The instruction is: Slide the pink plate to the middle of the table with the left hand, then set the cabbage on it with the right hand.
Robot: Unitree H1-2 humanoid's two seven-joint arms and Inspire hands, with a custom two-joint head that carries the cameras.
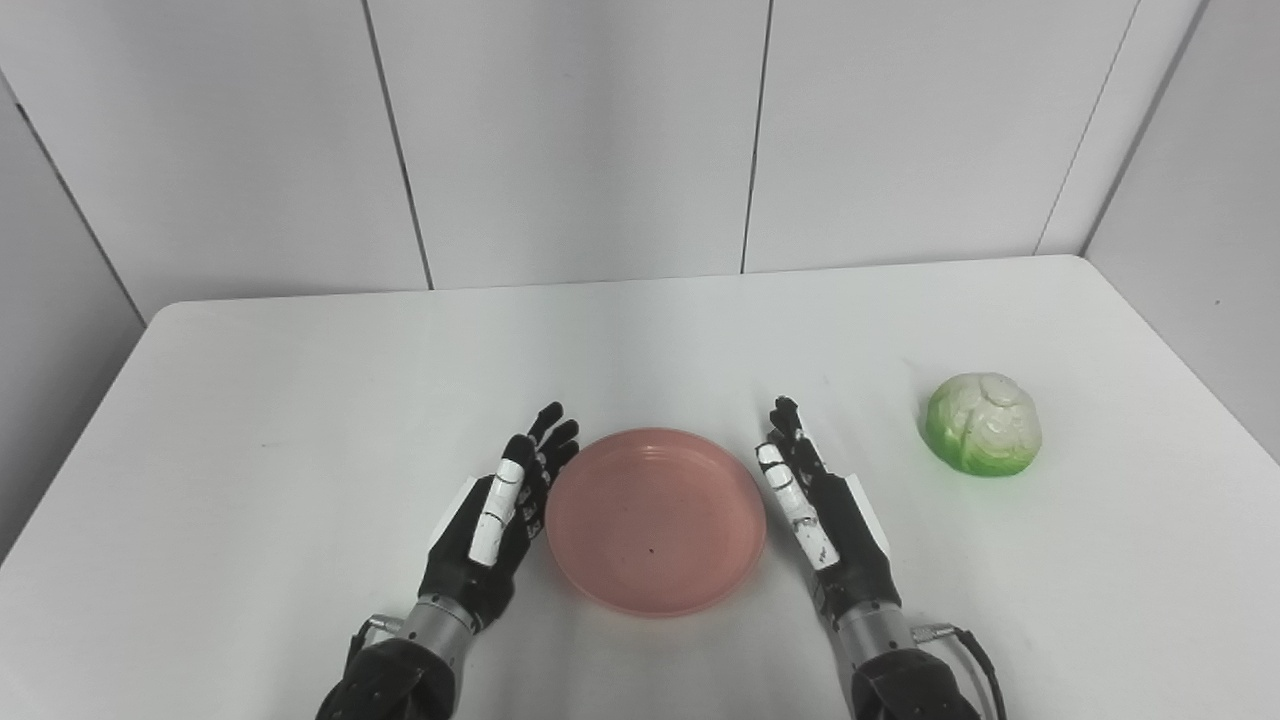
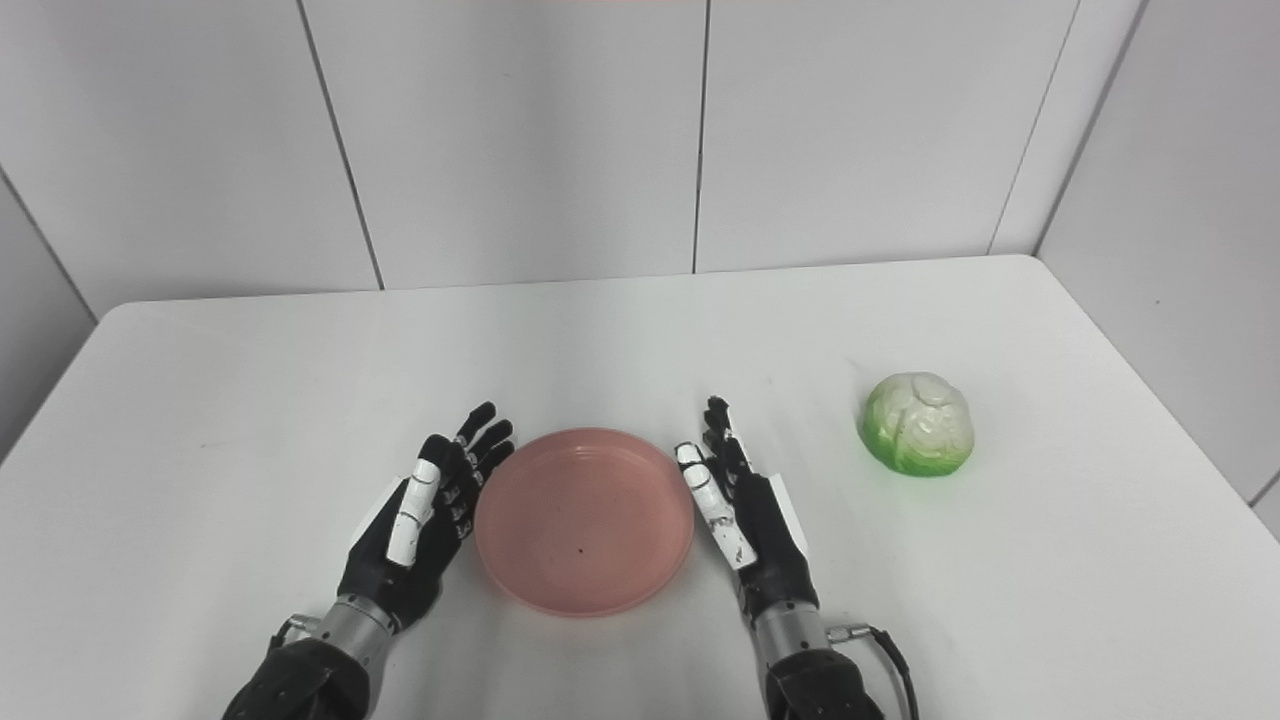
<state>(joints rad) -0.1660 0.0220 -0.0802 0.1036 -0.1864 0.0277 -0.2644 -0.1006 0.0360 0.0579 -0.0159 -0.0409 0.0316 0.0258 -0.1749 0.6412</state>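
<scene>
White table [image 1: 300, 400] with rounded far corners, pale panelled wall [image 1: 580, 140] behind with thin dark vertical seams, side walls angling in at left and right, soft even light, possibly from overhead

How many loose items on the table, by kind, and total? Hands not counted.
Plates: 1, pink plate, empty, between the left hand and right hand, both open
Cabbages: 1, cabbage, lying apart on the table, to the right of the right hand
Total: 2
</scene>
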